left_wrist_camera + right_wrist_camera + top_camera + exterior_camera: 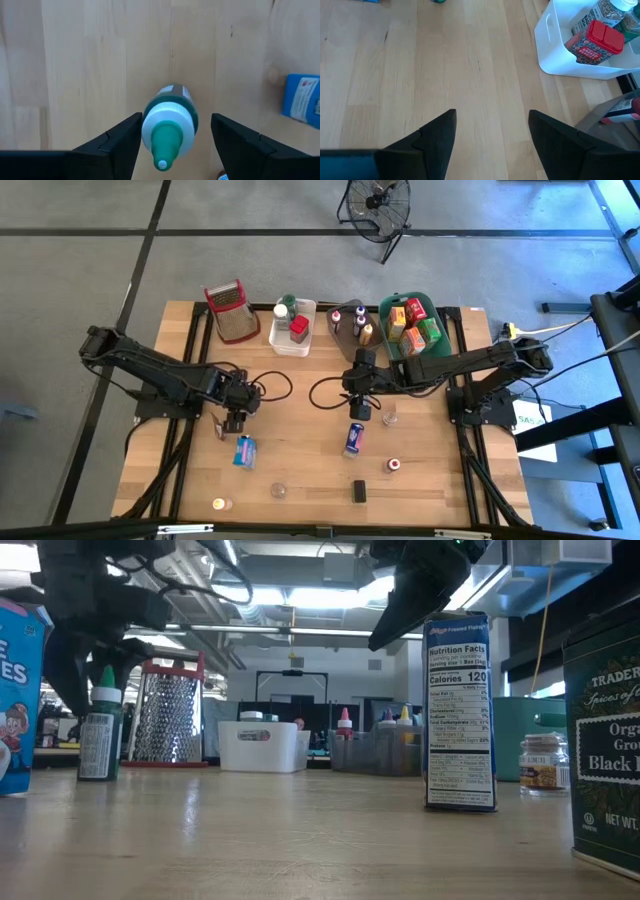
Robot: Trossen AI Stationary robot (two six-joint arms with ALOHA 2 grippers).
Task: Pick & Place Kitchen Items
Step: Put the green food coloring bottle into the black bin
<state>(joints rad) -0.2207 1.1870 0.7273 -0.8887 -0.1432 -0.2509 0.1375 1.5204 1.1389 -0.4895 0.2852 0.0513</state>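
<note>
Two grippers were over the wooden table at inspection. The left gripper stood directly above a small upright bottle with a white collar, a green pointed nozzle and a printed label; its fingers were spread wide to either side of the bottle and not touching it. In the low view the same bottle stood on the table left of centre, beside a blue carton.

The right gripper hung over bare wood near mid-table, its fingers parted wide and holding nothing. A blue box with a nutrition panel stood upright just below it.

Smaller items, including a red-capped jar and a dark tin, were scattered toward the near edge. At the far edge a white bin held a red-lidded container, and a green bin held red, orange and green boxes.
</note>
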